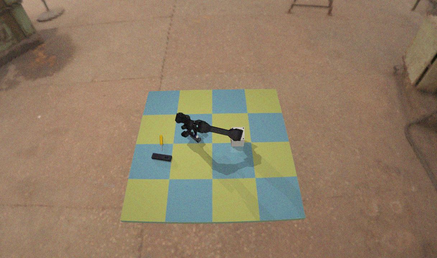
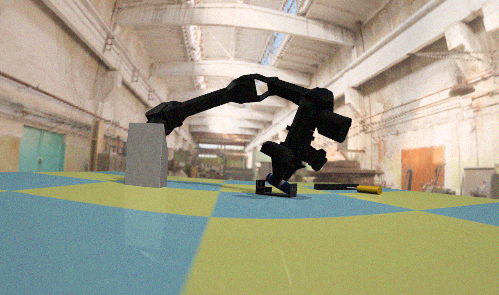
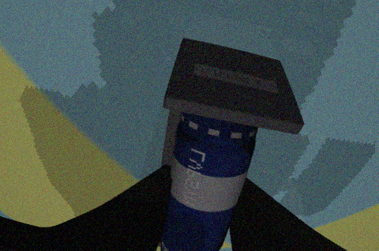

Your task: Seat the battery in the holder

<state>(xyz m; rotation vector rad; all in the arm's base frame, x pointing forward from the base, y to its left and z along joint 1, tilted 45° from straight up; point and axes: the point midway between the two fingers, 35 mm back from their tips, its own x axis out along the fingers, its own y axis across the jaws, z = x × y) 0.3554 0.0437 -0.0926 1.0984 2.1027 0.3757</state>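
Toward twelve o'clock in the wrist view, the holder's end wall point(image 3: 233, 89) blocks the way. In the exterior view, an open path lies above the holder point(image 2: 276, 195) at nine o'clock (the screwdriver point(image 2: 369, 189) point(image 1: 161, 140) and black bar point(image 2: 335, 186) point(image 1: 161, 157) obstruct low travel toward three).

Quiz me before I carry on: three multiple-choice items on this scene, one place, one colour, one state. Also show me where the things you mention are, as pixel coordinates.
1. Where is the screwdriver point(image 1: 161, 140) point(image 2: 369, 189)?
A. On the grey block
B. Beside the black bar
C. Inside the holder

2. What colour is its handle?
A. Red
B. Green
C. Yellow

3. How does the battery sit?
A. Tilted, gripped by the hand
B. Flat, released
C. Standing upright, released

Key:
1 B: top view shows it next to the bar point(image 1: 161, 157) point(image 2: 335, 186).
2 C: plainly yellow in top and exterior views.
3 A: exterior view shows the battery point(image 2: 269, 178) point(image 3: 209, 188) slanting, the hand point(image 2: 279, 183) point(image 3: 202, 181) around it.
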